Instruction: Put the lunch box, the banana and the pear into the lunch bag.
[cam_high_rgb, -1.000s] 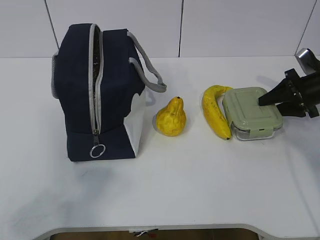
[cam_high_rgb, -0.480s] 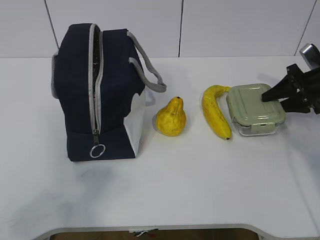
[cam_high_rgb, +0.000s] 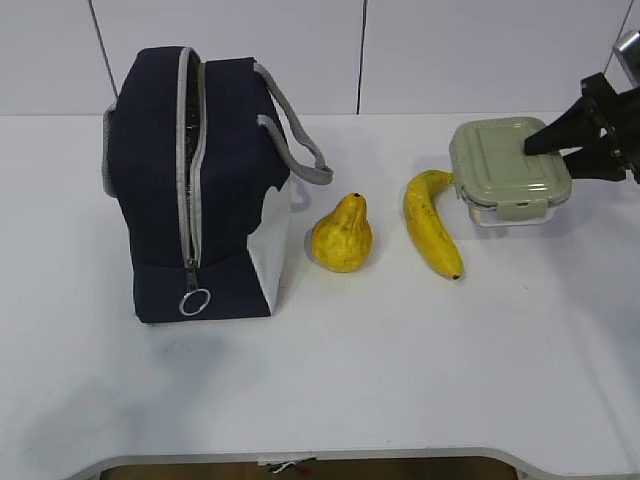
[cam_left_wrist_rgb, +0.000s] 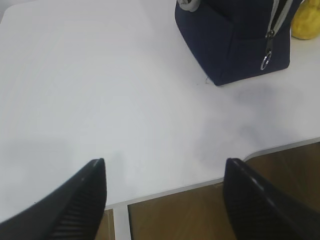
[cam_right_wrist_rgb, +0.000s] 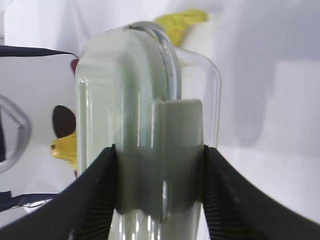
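Note:
My right gripper (cam_high_rgb: 545, 148) (cam_right_wrist_rgb: 159, 150) is shut on the lunch box (cam_high_rgb: 508, 170) (cam_right_wrist_rgb: 150, 115), a clear container with a sage-green lid, and holds it lifted above the table at the right. The banana (cam_high_rgb: 430, 225) lies on the table just left of it, and the lumpy yellow pear (cam_high_rgb: 342, 235) stands further left. At the left stands the navy lunch bag (cam_high_rgb: 195, 190) (cam_left_wrist_rgb: 235, 40), its grey zipper parted along the top and its ring pull (cam_high_rgb: 195, 301) hanging low. My left gripper (cam_left_wrist_rgb: 165, 167) is open over the table's near edge, far from everything.
The bag's grey handles (cam_high_rgb: 295, 135) droop toward the pear. The table's front edge (cam_high_rgb: 300, 455) has a cut-out, with brown floor (cam_left_wrist_rgb: 200, 210) below it. A white wall stands behind the table.
My right gripper has lifted the lunch box off the table, up and away from the banana. The bag, pear and banana have not moved.

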